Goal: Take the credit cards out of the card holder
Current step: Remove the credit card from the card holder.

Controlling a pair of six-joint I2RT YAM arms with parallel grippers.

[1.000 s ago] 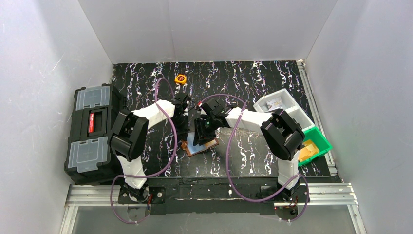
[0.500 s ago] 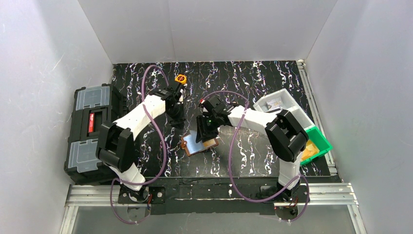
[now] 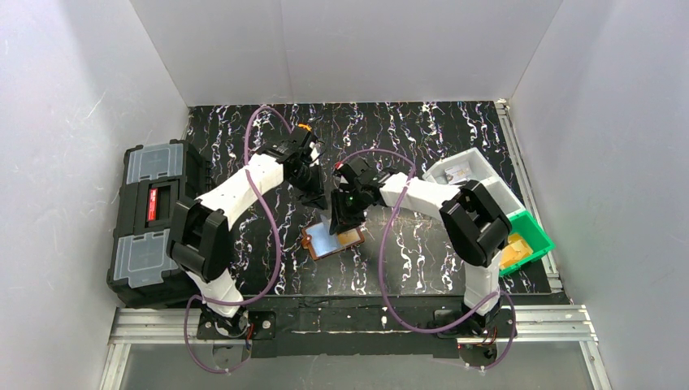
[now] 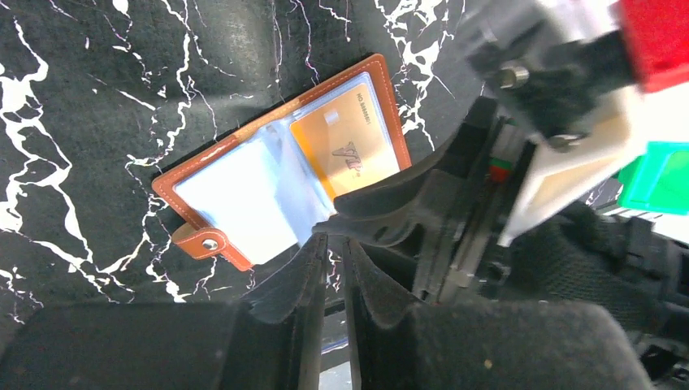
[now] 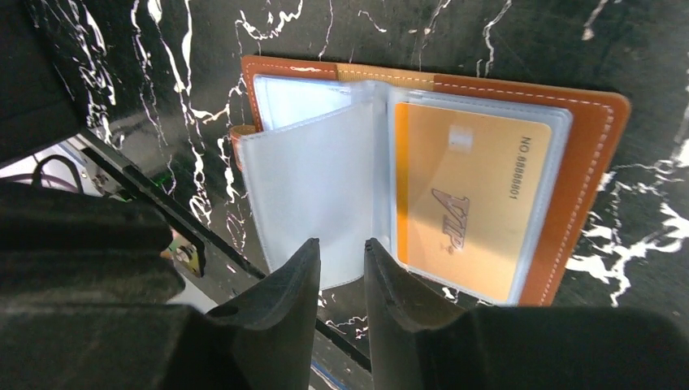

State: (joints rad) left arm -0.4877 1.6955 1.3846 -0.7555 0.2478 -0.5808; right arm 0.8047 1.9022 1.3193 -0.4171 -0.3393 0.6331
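Observation:
The brown leather card holder lies open on the black marbled table, also in the left wrist view and right wrist view. An orange-tan credit card sits in its right clear pocket, also seen in the left wrist view. A pale blue-grey clear pocket leaf covers the left half. My right gripper hovers just over the holder's back edge, jaws a narrow gap apart and empty. My left gripper is behind the holder, shut and empty.
A black toolbox with grey lids stands at the left. A clear bin and a green bin are at the right. A small round orange object is at the back, partly behind the left arm. White walls enclose the table.
My left arm has pulled back from the card holder toward the rear of the table. My right gripper has stayed over the holder, shifting only slightly.

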